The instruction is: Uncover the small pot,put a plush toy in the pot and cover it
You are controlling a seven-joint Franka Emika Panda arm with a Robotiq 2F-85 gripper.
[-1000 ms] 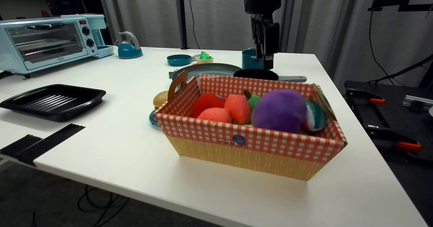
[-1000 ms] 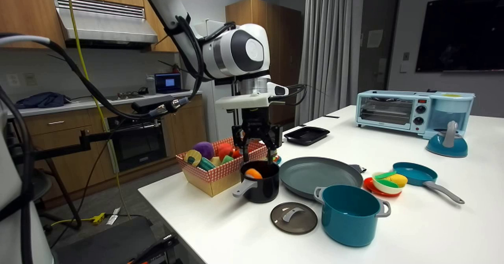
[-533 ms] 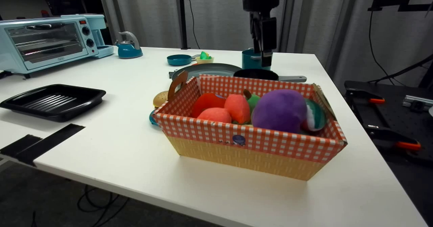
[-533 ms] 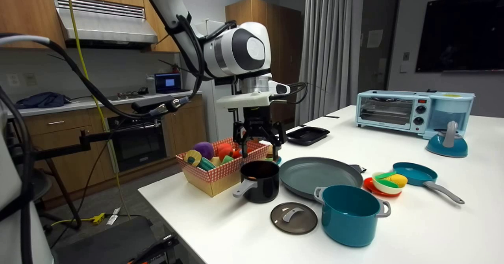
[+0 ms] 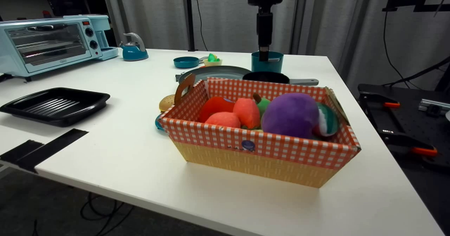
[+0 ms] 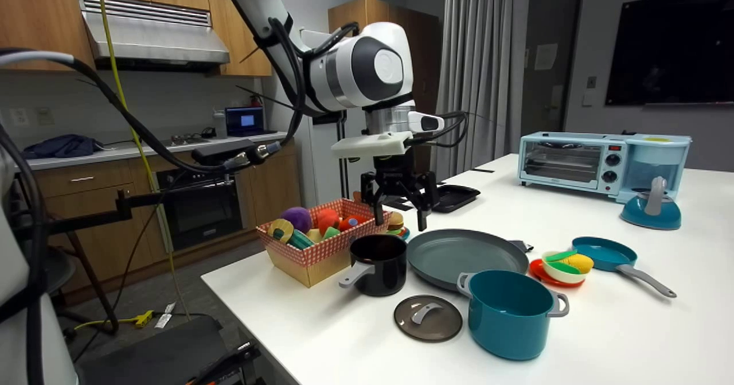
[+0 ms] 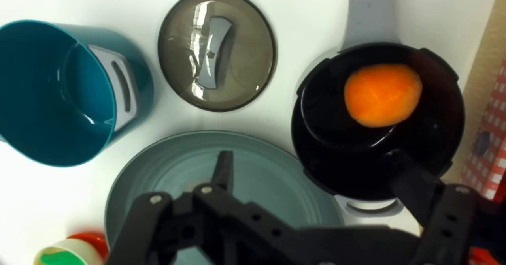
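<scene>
The orange plush toy (image 7: 382,95) lies inside the small black pot (image 6: 385,276), seen in the wrist view; in both exterior views it is hidden in the pot. The pot is uncovered, with a long grey handle. A round see-through grey-brown lid (image 6: 427,321) with a grey grip lies flat on the table beside it, also in the wrist view (image 7: 249,59). A dark teal two-handled pot (image 6: 507,330) stands uncovered past the lid. My gripper (image 6: 401,224) is open and empty, above the black pot's far side and the grey plate; it also shows in the wrist view (image 7: 310,154).
A checkered basket (image 5: 260,158) of plush toys stands close to the black pot. A flat grey plate (image 6: 467,253) lies beside it. A teal pan (image 6: 605,251), a bowl of toy food (image 6: 565,273), a kettle (image 6: 651,212) and a toaster oven (image 6: 573,161) are farther off.
The orange plush has dropped down into the black pot, out of sight in the exterior view. My gripper has opened wider, risen, and moved away from the basket side towards the plate.
</scene>
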